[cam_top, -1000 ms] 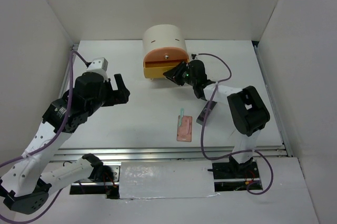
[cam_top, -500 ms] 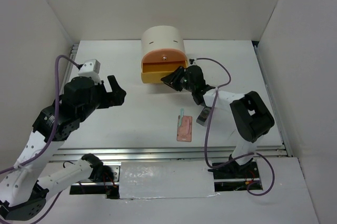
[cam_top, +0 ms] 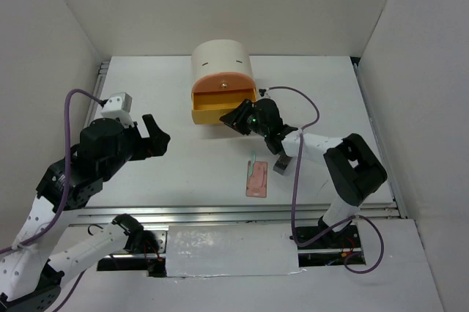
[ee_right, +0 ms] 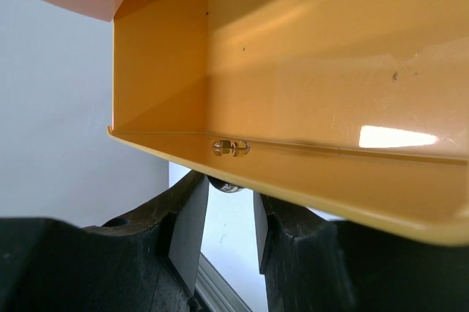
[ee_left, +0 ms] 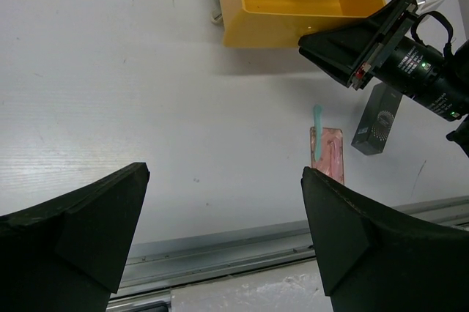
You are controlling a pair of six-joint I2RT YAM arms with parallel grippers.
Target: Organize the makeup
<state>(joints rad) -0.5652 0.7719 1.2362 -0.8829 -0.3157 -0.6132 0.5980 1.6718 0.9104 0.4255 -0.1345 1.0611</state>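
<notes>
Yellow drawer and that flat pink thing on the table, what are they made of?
The yellow drawer looks like hard, glossy plastic: its walls are smooth with a bright glare, and its front seems opaque. The flat pink palette is probably plastic too, with a duller look, but it is too small to be sure.

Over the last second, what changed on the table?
The right gripper, its fingers around the knob, pulled the yellow drawer farther out of the cream box, towards the arms and leftward; the box slid slightly left too. The open left gripper drew back to the left. The pink palette and teal stick stayed put.
</notes>
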